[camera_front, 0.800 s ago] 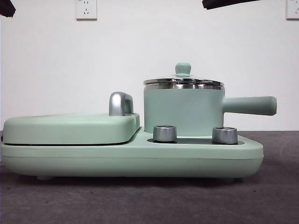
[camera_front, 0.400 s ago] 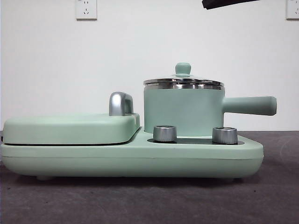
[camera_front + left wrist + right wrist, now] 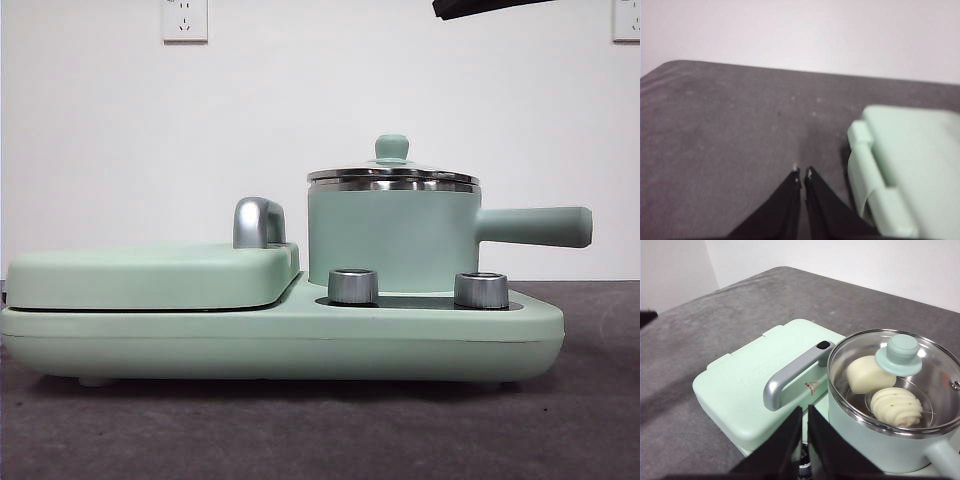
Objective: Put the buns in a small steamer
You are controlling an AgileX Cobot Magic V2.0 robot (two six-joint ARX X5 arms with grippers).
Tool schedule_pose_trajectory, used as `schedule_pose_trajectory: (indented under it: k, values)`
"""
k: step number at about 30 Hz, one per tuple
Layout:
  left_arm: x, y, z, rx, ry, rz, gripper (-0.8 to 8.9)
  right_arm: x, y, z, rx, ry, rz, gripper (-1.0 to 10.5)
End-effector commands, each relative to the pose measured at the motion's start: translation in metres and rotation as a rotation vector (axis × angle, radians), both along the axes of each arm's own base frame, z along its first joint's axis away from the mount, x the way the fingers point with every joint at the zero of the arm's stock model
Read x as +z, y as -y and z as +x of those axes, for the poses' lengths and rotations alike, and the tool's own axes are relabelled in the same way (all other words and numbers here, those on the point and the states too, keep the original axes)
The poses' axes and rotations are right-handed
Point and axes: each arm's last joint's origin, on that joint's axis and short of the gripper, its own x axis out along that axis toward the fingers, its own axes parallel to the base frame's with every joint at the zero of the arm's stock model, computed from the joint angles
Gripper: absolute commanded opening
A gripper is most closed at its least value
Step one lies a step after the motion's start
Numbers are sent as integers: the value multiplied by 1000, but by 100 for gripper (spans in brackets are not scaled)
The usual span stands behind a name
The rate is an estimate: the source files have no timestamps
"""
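While both buns (image 3: 884, 390) lie inside the lidded small steamer (image 3: 890, 440), we see the left gripper (image 3: 802, 172) and right gripper (image 3: 805, 412) clenched, holding nothing.

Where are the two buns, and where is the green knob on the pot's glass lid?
Smooth bun (image 3: 866, 374): right wrist view, on its rounded top, seen through the glass.
Ribbed bun (image 3: 896, 406): right wrist view, on the middle of its ridged dome.
Lid knob (image 3: 903, 352): right wrist view, on the knob's flat top.

Closed mint-green griddle (image 3: 150, 275) with steel handle (image 3: 790, 375), two knobs (image 3: 353, 286), grey table (image 3: 730, 130).
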Motion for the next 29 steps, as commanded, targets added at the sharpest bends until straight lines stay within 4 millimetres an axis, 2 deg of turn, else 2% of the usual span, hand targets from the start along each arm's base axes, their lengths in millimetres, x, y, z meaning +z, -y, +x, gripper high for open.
schedule_pose_trajectory:
  k: [1,5,8,25,29]
  values:
    - [-14,-1,-1,5,7,49,20,6,-2,-1,8,8,23,17]
    - [-35,-2,-2,16,14,49,20,6,-2,-1,8,8,23,17]
    - [-43,-2,-2,16,-18,33,20,6,-2,-1,8,9,24,17]
    - [-44,-2,-2,18,-23,34,20,10,-2,0,10,47,44,17]
    - [-44,-2,-2,18,-23,34,20,11,14,0,-66,166,-60,17]
